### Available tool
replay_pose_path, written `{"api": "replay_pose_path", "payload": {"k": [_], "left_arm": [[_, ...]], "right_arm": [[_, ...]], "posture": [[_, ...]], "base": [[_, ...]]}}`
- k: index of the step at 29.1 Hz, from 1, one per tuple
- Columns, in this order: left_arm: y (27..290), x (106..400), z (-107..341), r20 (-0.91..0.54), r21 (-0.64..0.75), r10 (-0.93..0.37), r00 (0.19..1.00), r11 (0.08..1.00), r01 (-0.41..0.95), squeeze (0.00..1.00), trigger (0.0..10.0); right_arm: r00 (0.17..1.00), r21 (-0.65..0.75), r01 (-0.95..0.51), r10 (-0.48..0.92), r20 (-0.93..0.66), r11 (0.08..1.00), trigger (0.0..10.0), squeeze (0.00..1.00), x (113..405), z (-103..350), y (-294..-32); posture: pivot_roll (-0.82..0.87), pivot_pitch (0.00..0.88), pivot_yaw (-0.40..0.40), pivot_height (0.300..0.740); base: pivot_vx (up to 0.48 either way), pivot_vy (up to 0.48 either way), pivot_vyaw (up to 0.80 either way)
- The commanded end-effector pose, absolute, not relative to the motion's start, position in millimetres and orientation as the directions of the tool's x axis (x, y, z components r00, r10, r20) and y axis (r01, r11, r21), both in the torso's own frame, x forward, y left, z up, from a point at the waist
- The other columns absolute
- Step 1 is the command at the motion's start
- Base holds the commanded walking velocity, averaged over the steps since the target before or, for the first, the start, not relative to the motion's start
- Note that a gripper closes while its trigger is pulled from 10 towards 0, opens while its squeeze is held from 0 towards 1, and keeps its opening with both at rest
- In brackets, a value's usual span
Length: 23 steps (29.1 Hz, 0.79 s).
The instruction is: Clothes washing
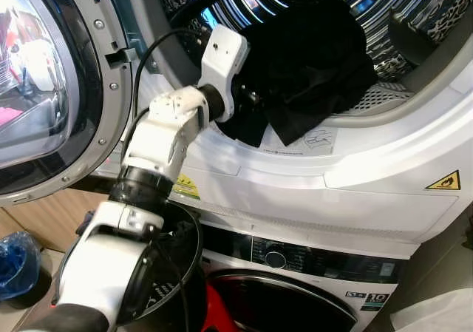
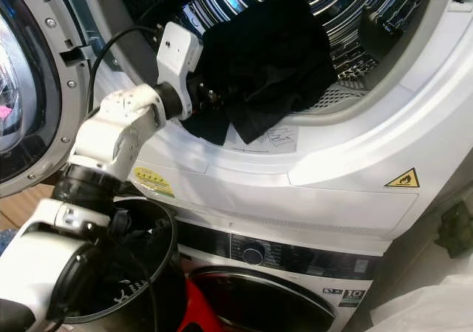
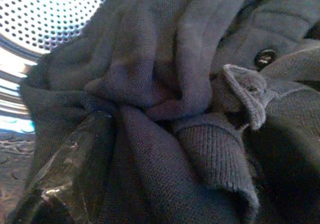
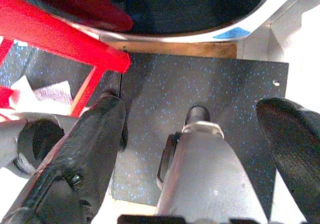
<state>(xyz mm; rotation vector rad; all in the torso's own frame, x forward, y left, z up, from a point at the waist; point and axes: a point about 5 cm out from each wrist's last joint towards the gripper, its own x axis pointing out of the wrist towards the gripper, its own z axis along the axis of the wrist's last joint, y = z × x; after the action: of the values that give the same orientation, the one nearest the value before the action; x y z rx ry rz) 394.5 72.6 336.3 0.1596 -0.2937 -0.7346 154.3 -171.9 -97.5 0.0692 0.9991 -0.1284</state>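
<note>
Upper machine's drum [image 1: 414,21] open, door [image 1: 44,88] swung wide to left for loading. Black garment [image 1: 310,58] heaped at drum's front, one corner draped over lower rim. Left gripper [image 1: 247,95] buried in its folds at rim, likely pushing it deeper; finger spread: cannot tell. Right gripper [image 4: 200,134] hangs idle over floor, fingers parted, holding nothing.

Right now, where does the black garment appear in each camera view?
Left eye view: black garment in the drum mouth, upper centre.
Right eye view: upper centre, same drum opening.
Left wrist view: close up, beside the left gripper's finger.
Right wrist view: not in it.
Shared landmark: perforated drum.
</note>
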Motion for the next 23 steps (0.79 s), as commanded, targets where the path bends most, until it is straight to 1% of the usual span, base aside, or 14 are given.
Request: {"api": "replay_pose_path", "payload": {"k": [1, 8, 12, 16, 20, 23], "left_arm": [[79, 398, 346, 0.221, 0.267, -0.671, 0.707, 0.739, 0.618, 0.0, 10.0], [66, 403, 360, 0.303, 0.193, -0.732, 0.61, 0.674, 0.714, 0.0, 10.0], [56, 403, 357, 0.301, 0.195, -0.757, 0.58, 0.644, 0.74, 0.0, 10.0], [46, 404, 354, 0.324, 0.098, -0.735, 0.595, 0.652, 0.752, 0.0, 10.0], [38, 404, 351, 0.308, 0.11, -0.737, 0.601, 0.655, 0.747, 0.0, 10.0], [34, 403, 358, 0.298, 0.168, -0.733, 0.612, 0.671, 0.722, 0.0, 10.0]], "right_arm": [[0.532, 0.006, 0.146, -0.074, -0.844, 0.989, 10.0, 0.0, 154, -98, -170], [0.529, -0.008, 0.14, -0.082, -0.844, 0.99, 10.0, 0.0, 153, -98, -175], [0.535, -0.01, 0.138, -0.083, -0.841, 0.99, 10.0, 0.0, 152, -98, -176], [0.522, -0.022, 0.139, -0.092, -0.848, 0.99, 10.0, 0.0, 145, -100, -179], [0.516, -0.032, 0.155, -0.109, -0.85, 0.987, 10.0, 0.0, 138, -102, -184], [0.502, -0.054, 0.16, -0.128, -0.855, 0.986, 10.0, 0.0, 132, -103, -190]], "posture": [[0.05, 0.0, 0.098, 0.74], [0.02, 0.0, 0.099, 0.74], [-0.03, 0.0, 0.114, 0.74], [-0.08, 0.0, 0.121, 0.74], [-0.12, 0.0, 0.125, 0.74], [-0.14, 0.0, 0.125, 0.74]], "base": [[0.0, 0.0, 0.0], [0.0, 0.0, 0.0], [0.0, 0.0, 0.0], [0.0, 0.0, 0.0], [0.0, 0.0, 0.0], [0.0, 0.0, 0.0]]}}
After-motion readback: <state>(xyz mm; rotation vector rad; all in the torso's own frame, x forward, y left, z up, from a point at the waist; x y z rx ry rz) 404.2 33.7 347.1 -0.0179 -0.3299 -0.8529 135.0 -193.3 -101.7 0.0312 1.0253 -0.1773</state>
